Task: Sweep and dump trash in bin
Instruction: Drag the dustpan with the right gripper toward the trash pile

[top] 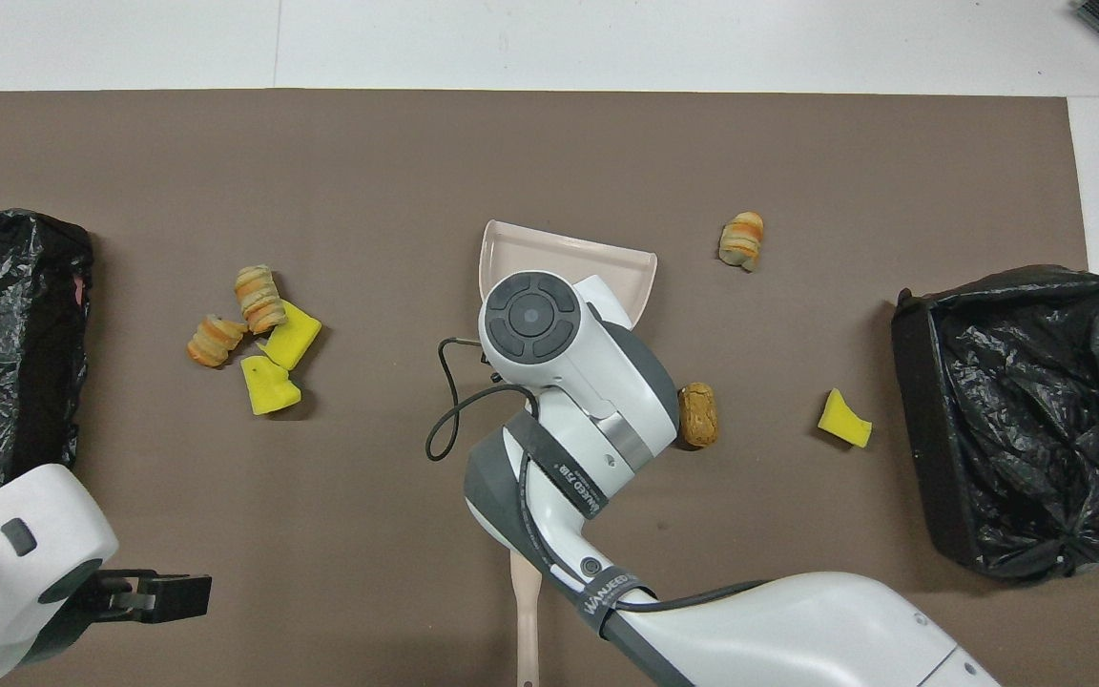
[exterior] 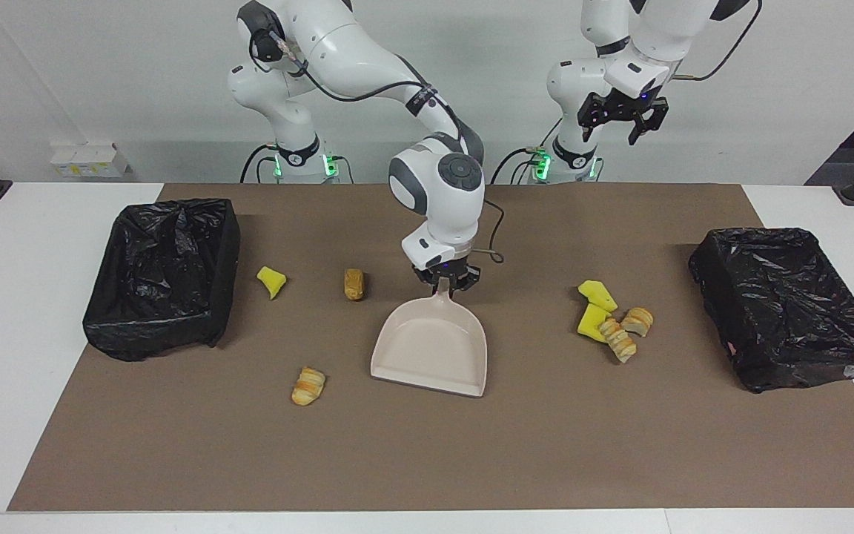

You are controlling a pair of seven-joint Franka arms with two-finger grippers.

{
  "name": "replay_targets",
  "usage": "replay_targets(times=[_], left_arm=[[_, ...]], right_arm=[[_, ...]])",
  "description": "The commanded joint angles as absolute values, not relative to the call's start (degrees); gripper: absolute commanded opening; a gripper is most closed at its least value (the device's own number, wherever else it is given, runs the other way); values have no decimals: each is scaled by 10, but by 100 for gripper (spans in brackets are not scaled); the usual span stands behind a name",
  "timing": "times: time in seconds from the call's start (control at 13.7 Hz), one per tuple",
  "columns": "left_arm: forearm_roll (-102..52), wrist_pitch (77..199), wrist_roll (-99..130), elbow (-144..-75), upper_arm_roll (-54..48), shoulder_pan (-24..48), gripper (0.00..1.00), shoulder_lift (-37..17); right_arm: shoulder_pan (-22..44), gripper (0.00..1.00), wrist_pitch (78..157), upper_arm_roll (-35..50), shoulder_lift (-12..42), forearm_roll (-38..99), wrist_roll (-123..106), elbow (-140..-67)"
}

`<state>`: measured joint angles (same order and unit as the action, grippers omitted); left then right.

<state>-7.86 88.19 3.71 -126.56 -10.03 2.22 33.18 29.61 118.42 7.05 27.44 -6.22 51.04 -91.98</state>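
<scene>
My right gripper (exterior: 442, 285) is shut on the handle of a beige dustpan (exterior: 431, 348), which lies flat mid-mat with its mouth pointing away from the robots. Its lip shows in the overhead view (top: 559, 250). Several trash pieces lie on the mat. Toward the right arm's end are a yellow wedge (exterior: 271, 281), a brown bread toy (exterior: 353, 284) and a striped pastry (exterior: 309, 386). Toward the left arm's end is a cluster of two yellow wedges (exterior: 596, 297) and two striped pastries (exterior: 638, 320). My left gripper (exterior: 612, 127) waits open, raised over the robots' end of the table.
A black bag-lined bin (exterior: 153, 334) stands at the right arm's end of the brown mat and another (exterior: 723, 297) at the left arm's end. A beige stick (top: 523, 620) shows under the right arm in the overhead view.
</scene>
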Motion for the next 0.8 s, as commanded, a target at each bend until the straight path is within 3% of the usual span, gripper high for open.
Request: replay_targets(times=[0.0, 0.37, 0.73], left_arm=[[-97, 903, 37, -1274, -94, 35, 100, 335], [-111, 950, 115, -1288, -112, 148, 100, 312], [-120, 1082, 251, -1348, -113, 287, 100, 280]], right_arm=[[279, 0, 1198, 76, 251, -85, 410, -935], [238, 0, 1187, 76, 232, -84, 110, -937], [207, 0, 1176, 76, 229, -83, -155, -940]])
